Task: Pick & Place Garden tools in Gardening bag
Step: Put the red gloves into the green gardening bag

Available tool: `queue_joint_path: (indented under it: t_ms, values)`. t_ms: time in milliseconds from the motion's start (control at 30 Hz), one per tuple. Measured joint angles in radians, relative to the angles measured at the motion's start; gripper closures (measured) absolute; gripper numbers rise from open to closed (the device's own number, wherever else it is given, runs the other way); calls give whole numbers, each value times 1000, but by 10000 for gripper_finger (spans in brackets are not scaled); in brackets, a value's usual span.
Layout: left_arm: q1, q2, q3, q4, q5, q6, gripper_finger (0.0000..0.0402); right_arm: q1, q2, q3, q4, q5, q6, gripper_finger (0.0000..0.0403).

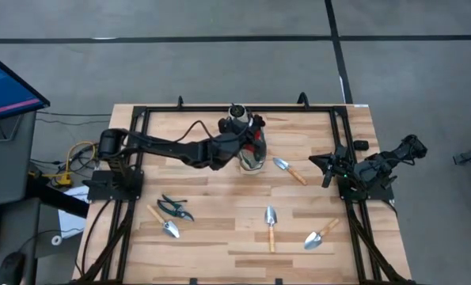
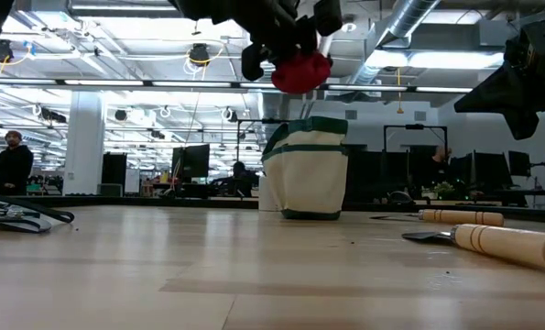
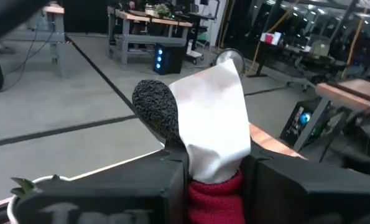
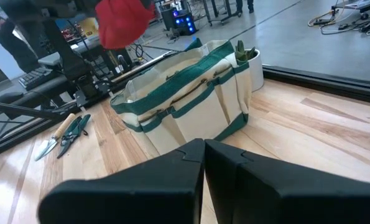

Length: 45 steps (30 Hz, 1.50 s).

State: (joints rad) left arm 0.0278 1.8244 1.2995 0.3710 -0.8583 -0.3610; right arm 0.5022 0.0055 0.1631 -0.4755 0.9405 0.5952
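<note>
I have the left claw (image 1: pixel 247 141) up in the air, clamped on the glove (image 3: pixel 212 134); in its wrist view the red cuff sits pinched between the two dark fingers (image 3: pixel 172 180), with the white body and the black textured tip standing out beyond them. From table height the glove (image 2: pixel 300 71) hangs as a red bunch under the claw (image 2: pixel 295 41), clear of the bag (image 2: pixel 307 170) and directly above its open mouth. From overhead the claw covers most of the bag (image 1: pixel 252 158), so the bag lies straight below it, near the far edge of the table (image 1: pixel 219 237).

On the right of my left claw and a little nearer me lies one trowel (image 1: pixel 289 169), just beside the bag. Farther toward me lie two more, one trowel (image 1: pixel 271 226) pointing its blade back at the bag and another (image 1: pixel 320 236) angled off to the right. On the claw's left and nearer me are the shears (image 1: pixel 174 207) with a fourth trowel (image 1: pixel 165 224) just beside them.

My right claw (image 1: pixel 330 168) waits at the right edge of the table, well apart from the bag, its fingers (image 4: pixel 191 168) pressed together on nothing. In its view the bag (image 4: pixel 185 102) stands open, and a white pot (image 4: pixel 254 68) stands just behind it.
</note>
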Motion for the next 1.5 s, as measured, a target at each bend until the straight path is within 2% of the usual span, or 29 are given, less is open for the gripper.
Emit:
queue_joint_path:
  t_ms: [267, 667, 833, 1267, 1500]
  values:
    - [33, 2, 0, 14, 66, -45, 354, 0, 0, 0, 0, 0, 0, 397]
    - [46, 4, 0, 32, 100, -68, 355, 0, 0, 0, 0, 0, 0, 397]
    - [52, 5, 0, 35, 160, -70, 355, 0, 0, 0, 0, 0, 0, 397]
    - [59, 70, 1, 41, 175, -71, 354, 0, 0, 0, 0, 0, 0, 397]
    - [59, 70, 1, 43, 174, -65, 325, 0, 0, 0, 0, 0, 0, 397]
